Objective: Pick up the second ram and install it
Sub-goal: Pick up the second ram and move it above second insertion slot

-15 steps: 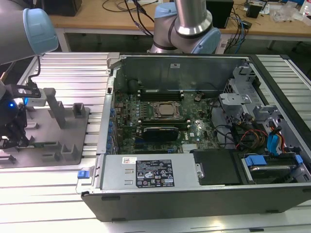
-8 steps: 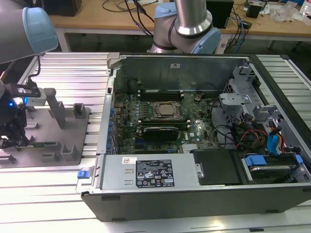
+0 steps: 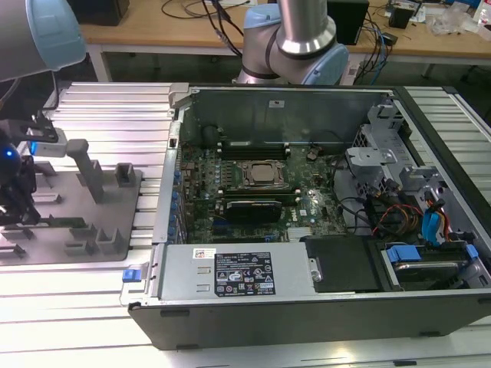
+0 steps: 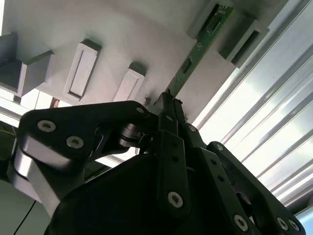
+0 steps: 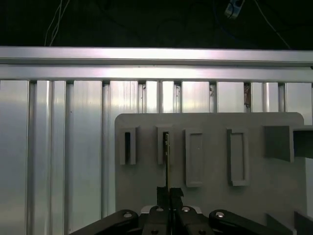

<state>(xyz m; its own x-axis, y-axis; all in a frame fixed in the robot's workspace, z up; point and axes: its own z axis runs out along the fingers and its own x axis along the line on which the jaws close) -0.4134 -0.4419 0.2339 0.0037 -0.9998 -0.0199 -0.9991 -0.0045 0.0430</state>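
Ram [image 4: 195, 46] is standing on its long edge on the grey plate [image 5: 142, 191], its far end sitting in a holder [image 4: 211, 14] near one corner of the plate. Your gripper [image 4: 168, 100] is pinching the near end, fingers pressed together on the board, so the long axis is running straight out ahead of the fingertips. The fingers are hiding the gripped end from you. In the exterior view the stick is looking too thin to make out.

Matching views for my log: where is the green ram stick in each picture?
Exterior view: ram stick sits on the grey holder plate, exterior view's left.
Second wrist view: stick runs from gripper toward holder blocks.
First wrist view: edge-on beyond the gripper.
Shared landmark: the grey holder plate.
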